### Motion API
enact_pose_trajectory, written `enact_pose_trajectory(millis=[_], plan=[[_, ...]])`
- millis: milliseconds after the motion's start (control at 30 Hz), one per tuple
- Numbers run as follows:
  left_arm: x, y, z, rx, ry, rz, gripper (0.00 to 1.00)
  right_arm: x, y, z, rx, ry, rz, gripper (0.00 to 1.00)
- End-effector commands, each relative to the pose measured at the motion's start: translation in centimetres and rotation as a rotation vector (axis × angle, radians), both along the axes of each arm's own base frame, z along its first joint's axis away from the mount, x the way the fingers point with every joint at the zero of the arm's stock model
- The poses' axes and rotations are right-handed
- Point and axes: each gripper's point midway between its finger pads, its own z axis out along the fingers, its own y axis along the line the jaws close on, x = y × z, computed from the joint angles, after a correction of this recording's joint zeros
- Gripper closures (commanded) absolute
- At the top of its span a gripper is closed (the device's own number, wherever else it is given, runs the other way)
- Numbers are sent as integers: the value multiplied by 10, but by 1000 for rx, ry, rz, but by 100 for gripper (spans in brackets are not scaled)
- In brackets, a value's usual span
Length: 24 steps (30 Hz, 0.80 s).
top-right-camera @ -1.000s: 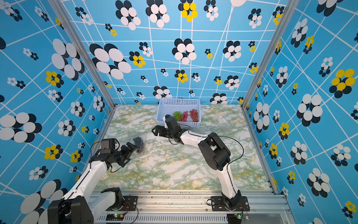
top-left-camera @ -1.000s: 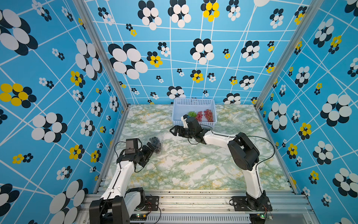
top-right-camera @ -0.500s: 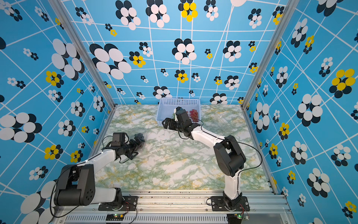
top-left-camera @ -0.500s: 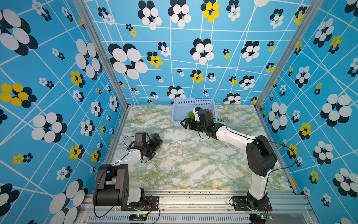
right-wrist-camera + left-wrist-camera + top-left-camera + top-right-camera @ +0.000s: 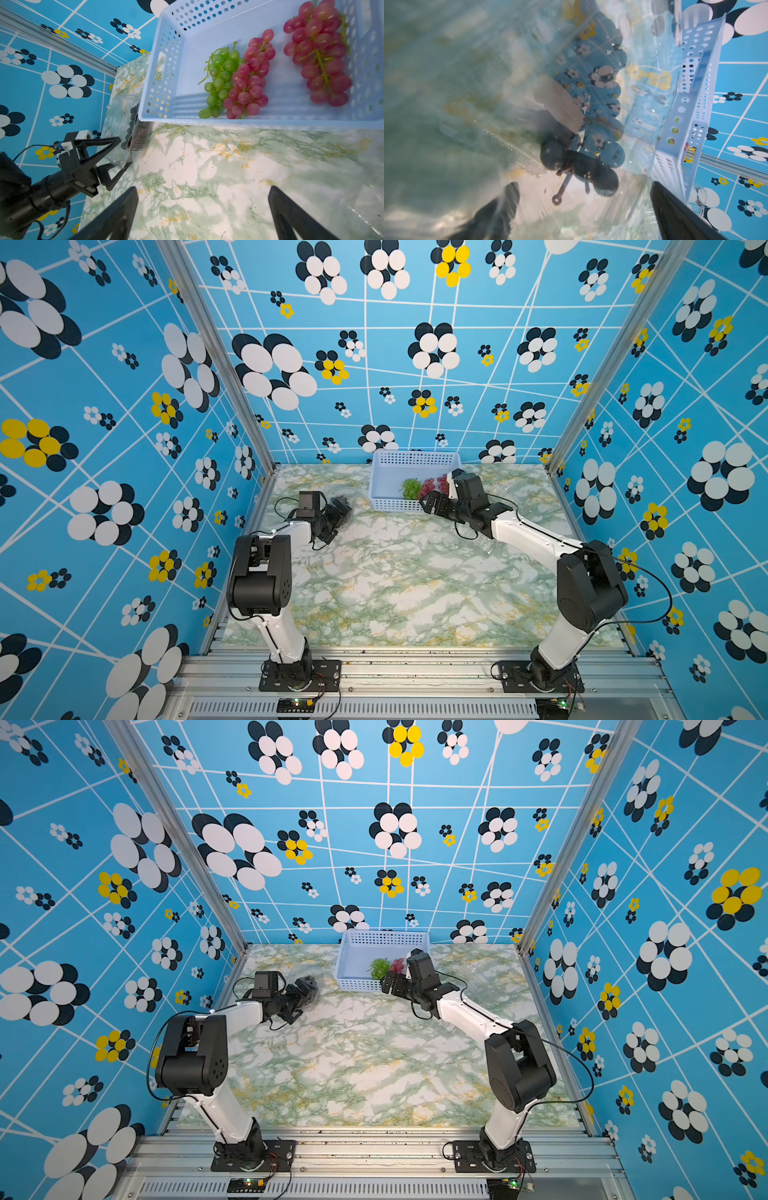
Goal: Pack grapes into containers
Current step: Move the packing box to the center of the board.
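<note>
While right tool (image 5: 202,188) gapes empty, left tool (image 5: 125,150) (equally wide) straddles container (image 5: 121,104).

Robot lab cell, flower-printed walls (image 5: 374,385)

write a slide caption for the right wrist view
Open right pincer faces a blue basket holding a green bunch and two red bunches of grapes.

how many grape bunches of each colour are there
green bunch: 1
red bunches: 2
dark bunch: 1
total: 4
</note>
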Motion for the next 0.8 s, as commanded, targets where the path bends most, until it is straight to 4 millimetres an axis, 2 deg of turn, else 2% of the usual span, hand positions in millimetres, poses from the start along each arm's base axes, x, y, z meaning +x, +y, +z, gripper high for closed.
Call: enact_pose_trajectory(millis=[0, 133, 233, 267, 333, 533, 667, 767], plan=[[27, -6, 12, 13, -67, -23, 1, -4, -31, 12, -51, -3, -62, 1], [37, -8, 24, 35, -104, -56, 0, -9, -65, 18, -96, 15, -154, 1], [29, -12, 35, 49, -132, -96, 0, -16, -93, 21, -127, 24, -232, 1], [25, -15, 31, 61, -121, -114, 1, -19, -104, 20, -138, 28, -263, 1], [16, -17, 40, 90, -137, -145, 1, -24, -127, 17, -160, 46, -340, 1], [-18, -17, 53, 177, -145, -174, 1, -45, -189, -4, -195, 159, -533, 1], [-33, -18, 70, 246, -166, -199, 1, -61, -214, -18, -194, 207, -614, 1], [-44, -32, 90, 299, -213, -257, 0, -72, -226, -33, -185, 250, -647, 1]])
